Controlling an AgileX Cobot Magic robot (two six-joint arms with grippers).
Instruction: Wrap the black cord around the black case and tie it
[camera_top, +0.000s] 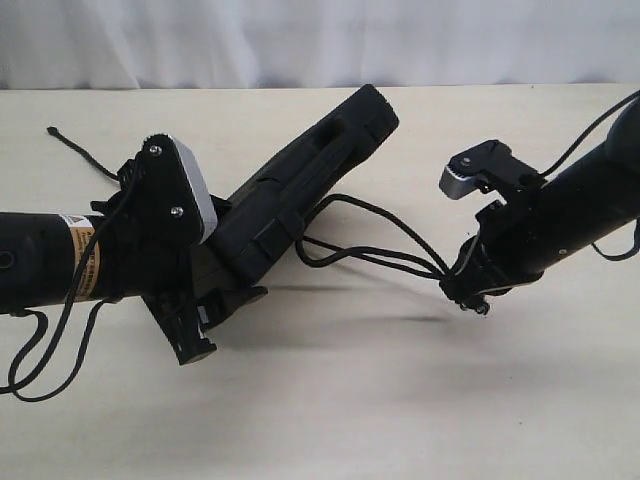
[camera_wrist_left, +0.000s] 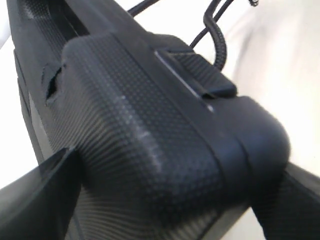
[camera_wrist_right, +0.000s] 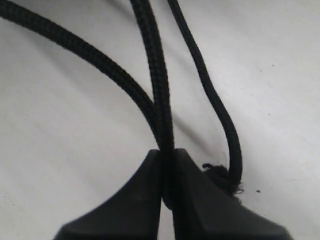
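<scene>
The flat matte black plastic case (camera_top: 300, 190) lies diagonally, its free end pointing far-right, clamped in the left end effector (camera_top: 218, 312). The right end effector (camera_wrist_right: 167, 167) pinches the thin braided black cord (camera_wrist_right: 156, 75).

Desk (camera_top: 330, 400): pale cream top, matte, with faint grain. It fills the exterior view from the near edge to the far edge. The far edge is straight and runs the full width.

Behind it is a white backdrop (camera_top: 300, 40), cloth-like with soft vertical folds; material unclear.

A soft grey shadow (camera_top: 390, 318) lies mid-desk, smeared toward the right edge.

In the right wrist view the desk looks off-white, with a few tiny dark specks (camera_wrist_right: 258, 190).
</scene>
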